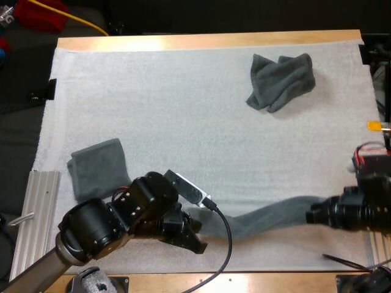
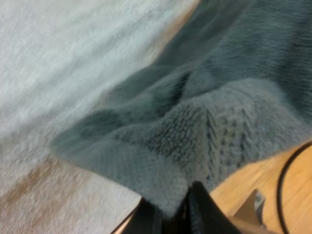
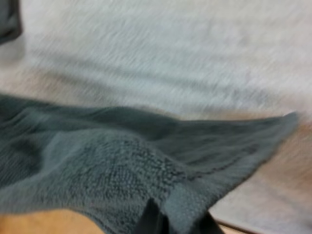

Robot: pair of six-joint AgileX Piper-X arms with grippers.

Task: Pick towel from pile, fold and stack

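Towel (image 1: 263, 220) picked, stretched along frame bottom, each end pinched by left gripper (image 2: 173, 214) and right gripper (image 3: 175, 222), fold not done; folded towel (image 1: 98, 168) lower left, pile (image 1: 281, 79) upper right, maybe one towel.

i see a white mat (image 1: 183, 122) covering the wooden counter (image 1: 208, 41), a ribbed metal plate (image 1: 43, 213) at its near left edge, and a yellow cable (image 1: 79, 20) beyond the far left corner.

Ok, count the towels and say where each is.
3. A crumpled towel lies at the mat's far right; a folded towel lies at its near left; a stretched towel hangs along the near edge, held between left pincer and right pincer. More may lie under the folded one.
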